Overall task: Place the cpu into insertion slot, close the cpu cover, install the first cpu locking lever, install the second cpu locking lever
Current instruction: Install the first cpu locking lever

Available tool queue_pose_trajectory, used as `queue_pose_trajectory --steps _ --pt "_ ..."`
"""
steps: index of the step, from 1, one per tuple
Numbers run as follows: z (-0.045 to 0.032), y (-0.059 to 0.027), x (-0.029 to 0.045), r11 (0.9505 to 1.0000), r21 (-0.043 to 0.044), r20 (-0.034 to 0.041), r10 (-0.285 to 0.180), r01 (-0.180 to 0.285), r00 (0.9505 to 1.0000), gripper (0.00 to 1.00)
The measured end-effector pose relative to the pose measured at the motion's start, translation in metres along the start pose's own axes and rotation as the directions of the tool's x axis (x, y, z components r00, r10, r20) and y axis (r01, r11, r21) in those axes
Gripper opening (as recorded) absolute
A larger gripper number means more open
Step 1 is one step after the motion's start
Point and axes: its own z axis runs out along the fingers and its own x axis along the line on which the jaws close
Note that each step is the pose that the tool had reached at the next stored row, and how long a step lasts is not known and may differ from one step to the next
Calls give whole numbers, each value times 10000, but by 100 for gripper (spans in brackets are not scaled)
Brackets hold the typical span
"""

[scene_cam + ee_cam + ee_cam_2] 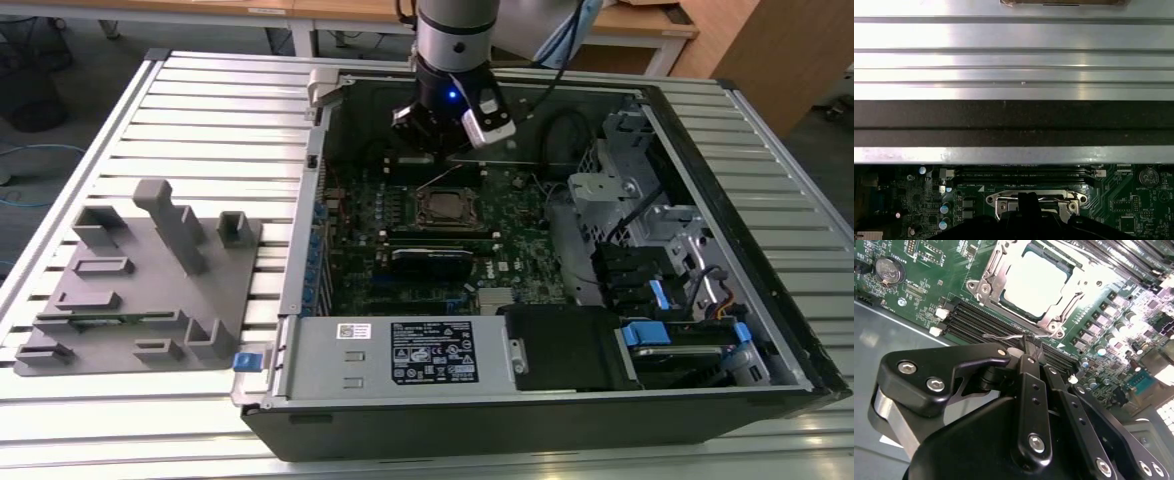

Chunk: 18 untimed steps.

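The cpu [1036, 282] lies flat in the insertion slot [445, 207] on the green motherboard inside the open computer case. The silvery cpu cover [993, 271] lies down around the chip's edges. A thin wire locking lever [1001, 335] stands raised beside the socket, and in the exterior view the lever [441, 181] slants up toward the arm. My gripper [1026, 343] is shut on the lever's end, just off the socket's edge next to the memory slots. In the exterior view the gripper [431, 150] hangs over the far side of the socket. The socket frame [999, 202] also shows behind the black fingers [1027, 201].
Black memory slots [979, 322] run beside the socket, with a coin battery [889, 270] further off. A grey fixture block [134, 290] sits on the slatted table at the exterior view's left. The power supply [400, 350] and blue-tabbed drive bays [667, 330] fill the near side of the case. The case wall [1014, 125] stands close behind.
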Motion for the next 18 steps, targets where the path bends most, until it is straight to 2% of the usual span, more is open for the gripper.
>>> queue_pose_trajectory --steps 11,18 --pt "41 25 -65 10000 0 -1 0 0 10000 11" --pt "81 69 -72 10000 0 0 0 0 10000 11"
